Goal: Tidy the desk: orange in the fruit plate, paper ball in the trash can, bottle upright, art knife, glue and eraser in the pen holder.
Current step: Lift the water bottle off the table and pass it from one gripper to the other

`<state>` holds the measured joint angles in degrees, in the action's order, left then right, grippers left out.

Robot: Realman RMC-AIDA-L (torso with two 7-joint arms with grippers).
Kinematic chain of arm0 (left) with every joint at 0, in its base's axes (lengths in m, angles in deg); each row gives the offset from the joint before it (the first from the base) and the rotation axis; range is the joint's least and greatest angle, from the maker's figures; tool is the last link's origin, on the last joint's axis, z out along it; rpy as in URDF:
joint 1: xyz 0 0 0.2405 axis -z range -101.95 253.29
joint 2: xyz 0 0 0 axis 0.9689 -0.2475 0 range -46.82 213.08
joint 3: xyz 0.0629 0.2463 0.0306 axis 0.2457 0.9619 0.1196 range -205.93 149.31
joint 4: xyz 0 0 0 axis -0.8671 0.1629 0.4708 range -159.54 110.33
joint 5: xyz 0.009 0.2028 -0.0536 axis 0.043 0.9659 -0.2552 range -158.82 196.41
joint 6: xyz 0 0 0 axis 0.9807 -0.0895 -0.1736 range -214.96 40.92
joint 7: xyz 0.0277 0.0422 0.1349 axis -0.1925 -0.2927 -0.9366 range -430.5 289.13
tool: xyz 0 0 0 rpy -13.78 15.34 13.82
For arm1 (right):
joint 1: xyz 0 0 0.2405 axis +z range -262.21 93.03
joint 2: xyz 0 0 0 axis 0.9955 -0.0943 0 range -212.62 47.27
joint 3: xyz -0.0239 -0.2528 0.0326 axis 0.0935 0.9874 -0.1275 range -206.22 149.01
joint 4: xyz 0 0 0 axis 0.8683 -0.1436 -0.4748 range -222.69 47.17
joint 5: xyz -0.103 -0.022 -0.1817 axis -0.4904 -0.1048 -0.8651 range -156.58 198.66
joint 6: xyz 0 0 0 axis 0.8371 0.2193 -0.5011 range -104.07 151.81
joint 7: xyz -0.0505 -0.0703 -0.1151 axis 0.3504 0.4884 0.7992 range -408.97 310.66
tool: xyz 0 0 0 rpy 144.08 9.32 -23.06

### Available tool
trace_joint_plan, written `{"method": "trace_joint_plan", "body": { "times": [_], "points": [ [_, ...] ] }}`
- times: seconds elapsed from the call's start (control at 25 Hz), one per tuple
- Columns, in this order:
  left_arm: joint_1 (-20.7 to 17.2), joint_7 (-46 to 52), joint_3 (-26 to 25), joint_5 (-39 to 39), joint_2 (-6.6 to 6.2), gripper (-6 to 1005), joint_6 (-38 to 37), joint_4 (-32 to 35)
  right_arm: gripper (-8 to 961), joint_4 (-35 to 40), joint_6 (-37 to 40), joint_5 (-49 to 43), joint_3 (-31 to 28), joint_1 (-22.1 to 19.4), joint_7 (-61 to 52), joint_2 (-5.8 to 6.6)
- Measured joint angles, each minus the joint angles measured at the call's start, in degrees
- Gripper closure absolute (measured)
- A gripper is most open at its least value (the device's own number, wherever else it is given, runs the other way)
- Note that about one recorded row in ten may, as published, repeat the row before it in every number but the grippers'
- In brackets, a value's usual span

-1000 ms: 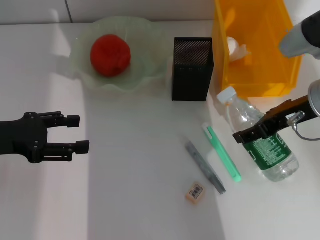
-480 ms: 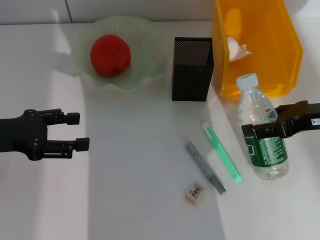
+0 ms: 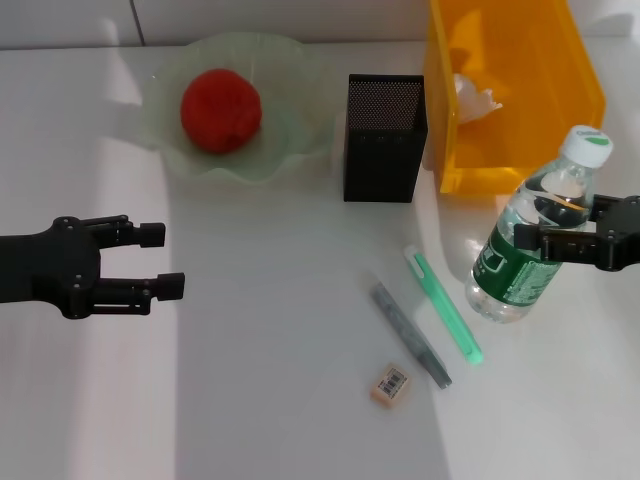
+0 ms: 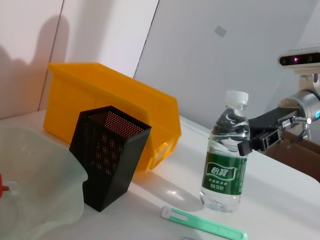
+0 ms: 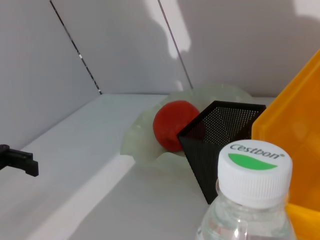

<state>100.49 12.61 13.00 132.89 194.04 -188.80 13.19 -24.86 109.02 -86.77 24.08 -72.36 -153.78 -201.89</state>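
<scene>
The bottle point(image 3: 512, 258) stands on its base on the table, white cap point(image 5: 254, 172) up, with my right gripper point(image 3: 545, 240) shut on its upper body. In the left wrist view the bottle point(image 4: 227, 160) is upright, and the right gripper point(image 4: 252, 145) is at its shoulder. The orange point(image 3: 221, 110) lies in the fruit plate point(image 3: 262, 170). The paper ball point(image 3: 476, 96) is inside the trash can point(image 3: 520, 170). The green art knife point(image 3: 446, 306), the grey glue stick point(image 3: 410, 335) and the eraser point(image 3: 390, 383) lie on the table in front of the pen holder point(image 3: 385, 140). My left gripper point(image 3: 165, 262) hovers open at the far left.
The pen holder point(image 4: 107, 155) stands between the fruit plate point(image 4: 40, 185) and the trash can point(image 4: 110, 107). A white wall runs behind them. Bare table lies between my left gripper and the small items.
The bottle went from lying on its side to standing upright, carried by my right gripper, which swung up and to the right. My left gripper barely shifted.
</scene>
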Motion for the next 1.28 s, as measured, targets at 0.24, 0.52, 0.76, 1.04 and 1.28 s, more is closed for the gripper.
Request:
{"method": "trace_joint_plan", "body": {
  "times": [0.24,0.52,0.76,1.04,1.28],
  "points": [
    [0.18,0.03,-0.14,-0.08,0.29,154,0.01,0.0,158,-8.22,0.48,4.47,-4.96,0.73,9.5,-0.04],
    [0.57,-0.69,-2.21,-1.98,1.26,155,-2.46,0.0,158,-15.98,1.59,13.05,-7.0,0.95,20.54,0.05],
    [0.66,-2.92,-2.31,-8.26,1.99,158,-5.2,0.0,158,-18.36,2.2,15.15,-7.02,2.01,23.93,0.04],
    [1.65,-3.97,-2.01,-15.28,3.28,161,-7.47,0.41,158,-22.03,4.96,17.17,-7.07,4.44,27.58,0.09],
    [3.79,-7.0,-1.77,-17.84,5.21,163,-8.82,0.75,158,-23.66,7.44,17.17,-6.82,7.28,28.74,0.16]
  ]
}}
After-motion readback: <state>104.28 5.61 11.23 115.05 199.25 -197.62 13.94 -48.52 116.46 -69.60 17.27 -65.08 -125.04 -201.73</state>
